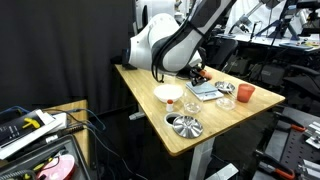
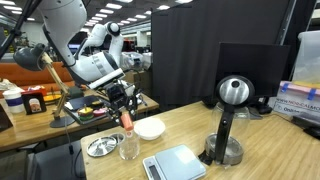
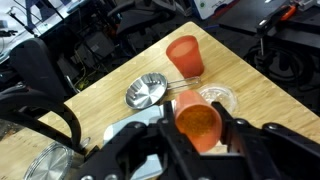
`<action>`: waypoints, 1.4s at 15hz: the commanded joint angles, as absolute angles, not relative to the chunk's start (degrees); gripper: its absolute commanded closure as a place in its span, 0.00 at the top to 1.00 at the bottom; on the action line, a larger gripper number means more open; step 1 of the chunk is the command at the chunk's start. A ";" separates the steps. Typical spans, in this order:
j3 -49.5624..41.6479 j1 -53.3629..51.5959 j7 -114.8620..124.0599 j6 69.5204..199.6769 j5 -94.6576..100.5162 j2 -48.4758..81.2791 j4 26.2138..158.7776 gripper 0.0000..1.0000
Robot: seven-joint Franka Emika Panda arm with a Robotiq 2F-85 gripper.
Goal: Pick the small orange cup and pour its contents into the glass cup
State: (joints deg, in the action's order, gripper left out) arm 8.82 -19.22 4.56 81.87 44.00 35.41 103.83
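My gripper [image 3: 197,150] is shut on the small orange cup [image 3: 197,118] and holds it above the wooden table. In the wrist view the cup is tilted with its mouth toward the camera, and something grainy shows inside. The glass cup [image 3: 220,98] stands on the table just beyond it, partly hidden by the held cup. In an exterior view the gripper [image 2: 124,106] holds the small orange cup [image 2: 126,121] right above the glass cup [image 2: 128,148]. In an exterior view the gripper [image 1: 197,72] hangs over the glass cup [image 1: 227,100].
A bigger orange cup [image 3: 185,55] [image 1: 245,93] stands past the glass. A metal strainer [image 3: 147,92], a white bowl [image 1: 168,94] [image 2: 150,128], a metal bowl [image 1: 184,126] [image 2: 103,146] and a scale [image 1: 207,88] [image 2: 175,162] are on the table [image 1: 150,110]. A black stand [image 2: 231,120] is there too.
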 commanded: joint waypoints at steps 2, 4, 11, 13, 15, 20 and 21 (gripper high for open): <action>8.93 -20.85 1.41 74.13 47.04 40.58 98.83 0.16; 9.24 -21.44 1.48 72.27 47.30 42.28 97.92 0.16; 9.29 -23.82 2.12 67.62 52.08 45.61 94.96 0.16; 9.37 -24.20 1.68 65.58 53.32 46.29 94.48 0.16; 9.54 -24.49 1.33 63.48 54.29 47.10 94.32 0.16; 10.61 -25.28 0.49 59.52 58.16 49.32 94.51 0.16; 10.89 -25.42 0.27 58.94 58.85 49.68 94.41 0.16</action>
